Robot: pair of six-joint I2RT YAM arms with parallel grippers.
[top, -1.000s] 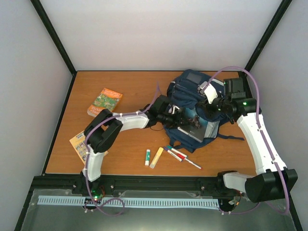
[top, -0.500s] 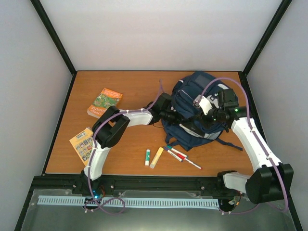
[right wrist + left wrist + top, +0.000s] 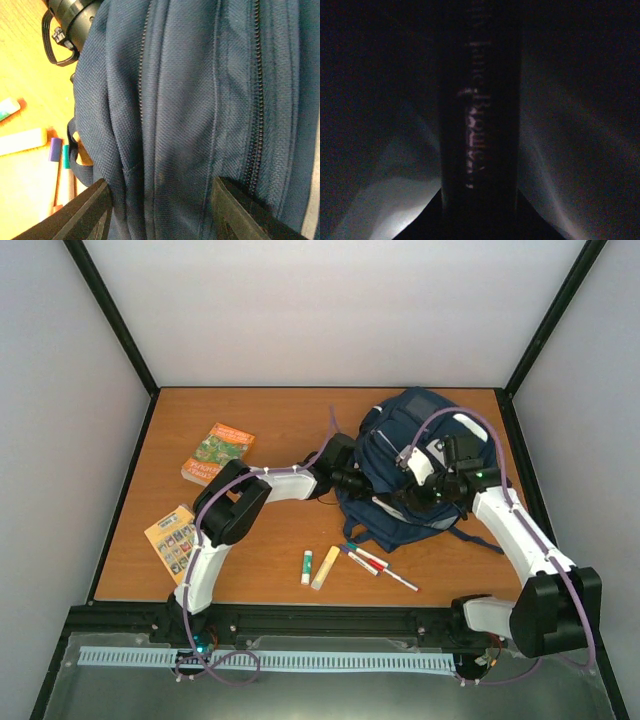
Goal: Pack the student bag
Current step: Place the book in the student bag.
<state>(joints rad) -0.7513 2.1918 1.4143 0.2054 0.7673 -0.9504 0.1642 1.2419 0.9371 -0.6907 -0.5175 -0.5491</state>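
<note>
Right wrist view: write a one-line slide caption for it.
Right gripper, jaws apart, close over the zippered navy student bag; marker pens lie on the table beside it.

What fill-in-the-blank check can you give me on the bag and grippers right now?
1. The student bag lies nearer the ___ arm's base.
2. The right gripper is above it, jaws ___.
3. The pens lie on the ___, outside the bag.
Missing: right; open; table.

The left gripper point(image 3: 362, 483) is mostly hidden inside the student bag point(image 3: 410, 425). In its dark wrist view, the lettering on a narrow object point(image 3: 480, 125) cannot be read.
</note>
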